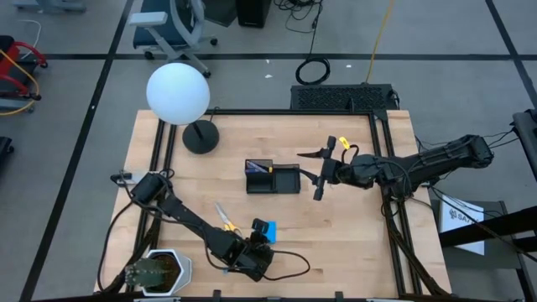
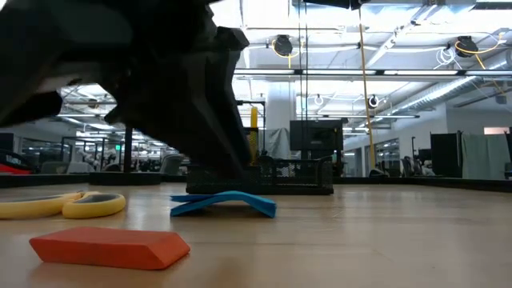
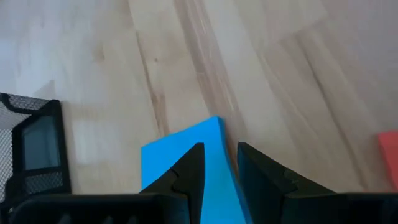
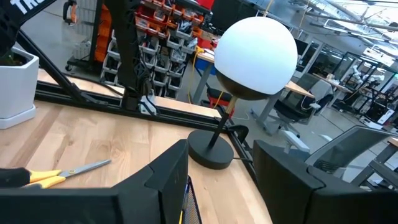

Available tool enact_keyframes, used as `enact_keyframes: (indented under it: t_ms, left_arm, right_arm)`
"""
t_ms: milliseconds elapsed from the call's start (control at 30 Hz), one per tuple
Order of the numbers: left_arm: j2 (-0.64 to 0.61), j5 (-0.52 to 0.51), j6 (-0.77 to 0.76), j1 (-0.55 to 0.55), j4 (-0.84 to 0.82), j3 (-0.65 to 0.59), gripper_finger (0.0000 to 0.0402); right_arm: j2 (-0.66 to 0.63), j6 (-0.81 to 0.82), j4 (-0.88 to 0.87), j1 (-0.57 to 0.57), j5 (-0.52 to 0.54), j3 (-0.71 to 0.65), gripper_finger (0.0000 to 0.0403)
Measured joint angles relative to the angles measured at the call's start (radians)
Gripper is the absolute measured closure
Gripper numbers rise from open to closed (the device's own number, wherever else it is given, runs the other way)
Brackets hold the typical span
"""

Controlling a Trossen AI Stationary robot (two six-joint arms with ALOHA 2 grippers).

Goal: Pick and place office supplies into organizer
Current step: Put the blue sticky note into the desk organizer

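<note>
Light wooden surface (image 1: pixel 336 210) in a black metal frame, standing on a grey floor (image 1: pixel 75 92) crossed by dark lines. Globe lamp (image 1: pixel 178 94) with round black base on the surface. Blue office chair (image 1: pixel 172 25) beyond the far edge. Coiled black cable (image 1: pixel 314 70) on the floor. Shelving with red bins (image 4: pixel 168 31) behind. Ceiling lights (image 2: pixel 280 44) lit overhead

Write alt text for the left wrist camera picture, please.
The left gripper has its two dark fingers partly open above a blue note pad on a wooden table. The black mesh organizer and a red eraser show at opposite edges.
</note>
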Motion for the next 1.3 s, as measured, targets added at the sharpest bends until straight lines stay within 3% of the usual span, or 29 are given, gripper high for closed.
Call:
enact_keyframes:
  t_ms: [633,1300]
  left_arm:
    - [0.047,0.037,-0.011,0.022,0.018,0.001,0.0300]
    - [0.071,-0.015,0.004,0.018,0.013,0.002,0.0300]
  right_arm:
    - [0.000,0.000,-0.003,0.000,0.000,0.000,0.0232]
    - [0.000,-0.001,-0.004,0.000,-0.001,0.000,0.0232]
